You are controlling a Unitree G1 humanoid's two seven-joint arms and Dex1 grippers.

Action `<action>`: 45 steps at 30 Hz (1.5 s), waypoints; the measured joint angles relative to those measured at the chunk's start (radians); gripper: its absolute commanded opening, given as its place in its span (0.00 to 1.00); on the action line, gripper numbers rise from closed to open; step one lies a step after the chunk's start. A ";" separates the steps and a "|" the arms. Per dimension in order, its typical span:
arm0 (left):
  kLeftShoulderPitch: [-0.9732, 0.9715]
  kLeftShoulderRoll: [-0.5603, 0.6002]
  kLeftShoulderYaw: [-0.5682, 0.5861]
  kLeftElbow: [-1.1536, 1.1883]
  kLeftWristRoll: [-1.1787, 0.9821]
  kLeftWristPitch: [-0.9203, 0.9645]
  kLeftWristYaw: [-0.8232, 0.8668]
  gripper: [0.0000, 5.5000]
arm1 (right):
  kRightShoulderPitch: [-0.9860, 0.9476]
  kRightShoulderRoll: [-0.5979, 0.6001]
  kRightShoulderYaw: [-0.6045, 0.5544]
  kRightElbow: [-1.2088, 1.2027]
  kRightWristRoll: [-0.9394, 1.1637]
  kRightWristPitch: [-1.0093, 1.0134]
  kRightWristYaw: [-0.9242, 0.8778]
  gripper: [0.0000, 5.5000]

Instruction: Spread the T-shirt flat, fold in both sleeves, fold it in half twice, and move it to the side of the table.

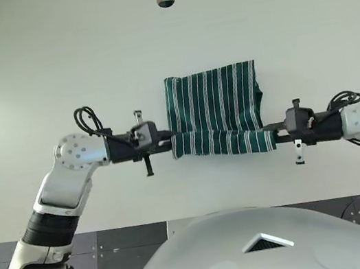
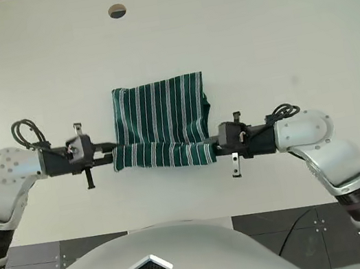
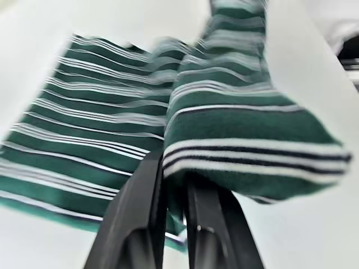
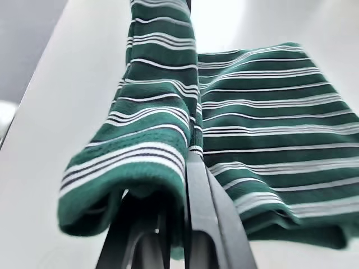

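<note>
Folded green-striped T-shirt (image 1: 216, 110), near edge lifted.

**Clamped at Both Corners**

Reaches in from either side with forearms nearly level and pointed at each other, low over the desk (image 1: 51, 73). Grips the near left corner of the T-shirt (image 1: 212, 101) with the left pincer (image 1: 170, 138), fingers (image 3: 143, 207) pressed together on a bunched fold. Pinches the near right corner with the right pincer (image 1: 270, 134), fingers (image 4: 199, 202) likewise closed on cloth. Bends both elbows outward, with upper arms angling back and cable loops showing at each wrist.
</note>
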 measured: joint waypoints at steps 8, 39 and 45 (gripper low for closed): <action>-0.186 -0.139 0.101 0.109 -0.158 0.453 0.149 0.09 | -0.171 0.100 -0.033 0.114 0.054 0.305 -0.083 0.02; -0.149 -0.301 0.068 0.081 0.039 0.228 0.193 0.24 | -0.543 0.470 -0.313 0.586 0.002 0.474 -0.460 0.39; -0.130 -0.311 0.033 0.096 0.108 0.143 0.201 0.06 | -0.415 0.447 -0.180 0.399 -0.245 0.023 -0.463 0.19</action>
